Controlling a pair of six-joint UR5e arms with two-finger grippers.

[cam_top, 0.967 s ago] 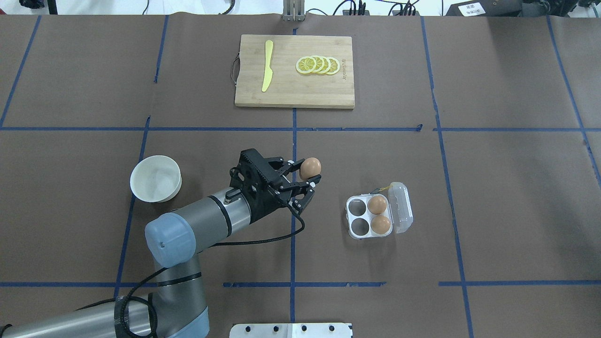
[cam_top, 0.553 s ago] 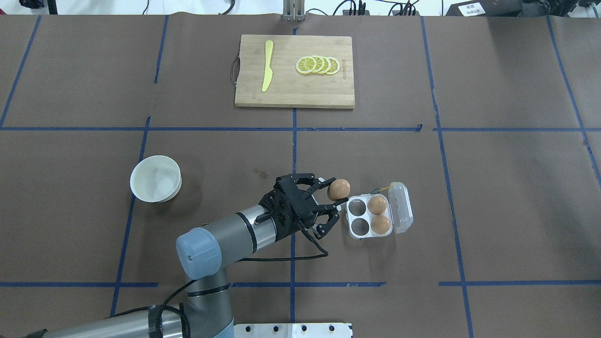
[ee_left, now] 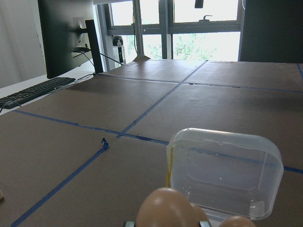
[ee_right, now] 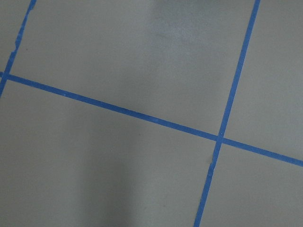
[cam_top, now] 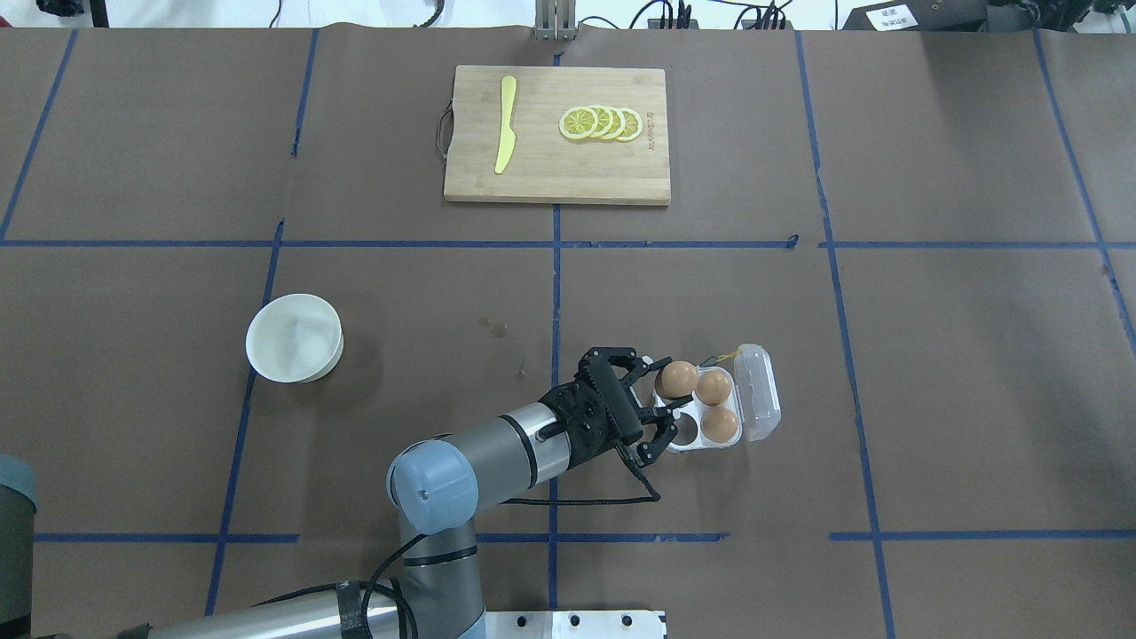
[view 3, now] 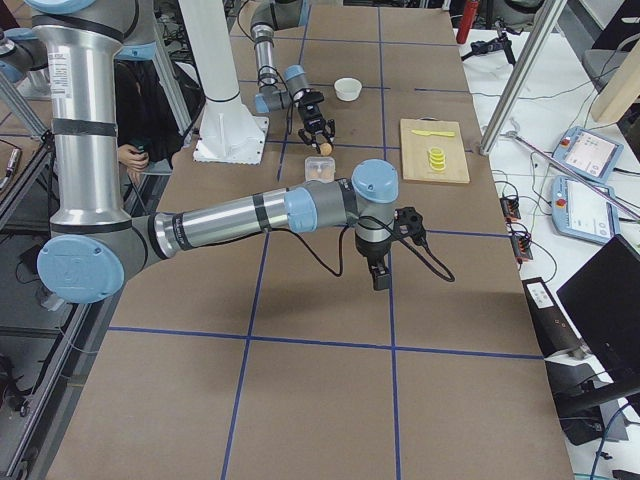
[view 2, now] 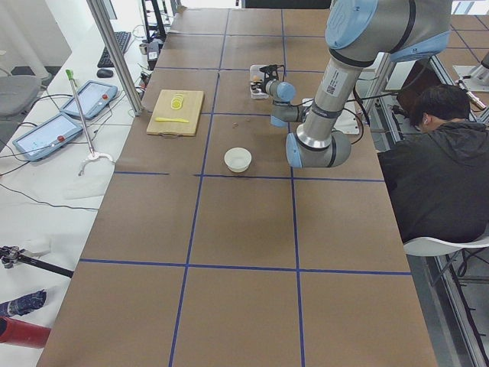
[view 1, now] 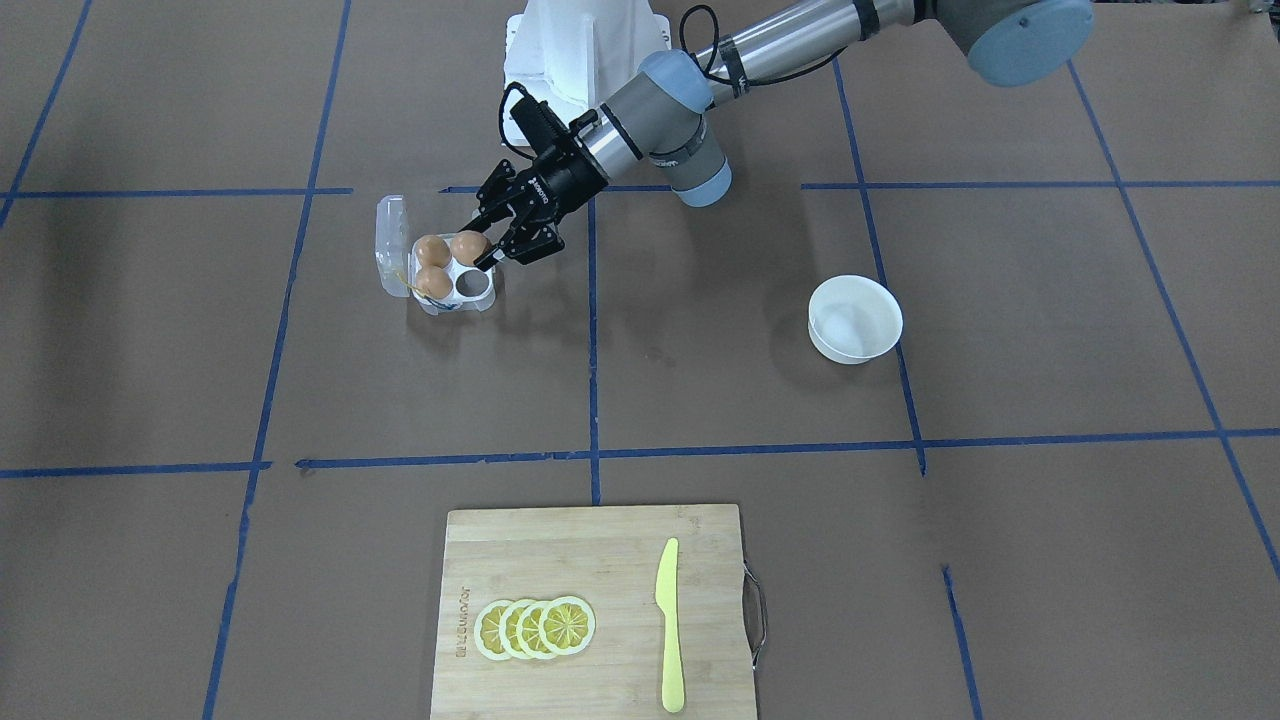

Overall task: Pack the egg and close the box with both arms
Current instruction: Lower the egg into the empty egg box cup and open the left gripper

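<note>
My left gripper [cam_top: 673,387] is shut on an orange-brown egg [cam_top: 678,378] and holds it over the far-left cell of the clear carton [cam_top: 667,444]. I cannot tell whether the egg touches the cell. Two more eggs [cam_top: 713,387] [cam_top: 720,424] sit in the carton's right cells, and the near-left cell is empty. The clear lid [cam_top: 760,404] lies open to the right, with yellow string [cam_top: 726,358] at its far end. The front-facing view shows the held egg [view 1: 468,246] and the left gripper [view 1: 482,250]. The right gripper [view 3: 379,276] points down at bare table far from the carton; I cannot tell its state.
A white bowl [cam_top: 294,338] stands left of the arm. A wooden cutting board [cam_top: 639,177] at the back holds a yellow knife [cam_top: 506,124] and lemon slices [cam_top: 601,123]. A person [view 2: 435,153] sits beside the table. Blue tape lines cross the brown table.
My left gripper has carried the egg to the right and toward the robot, from the middle of the table to over the carton. The carton and the bowl have not moved.
</note>
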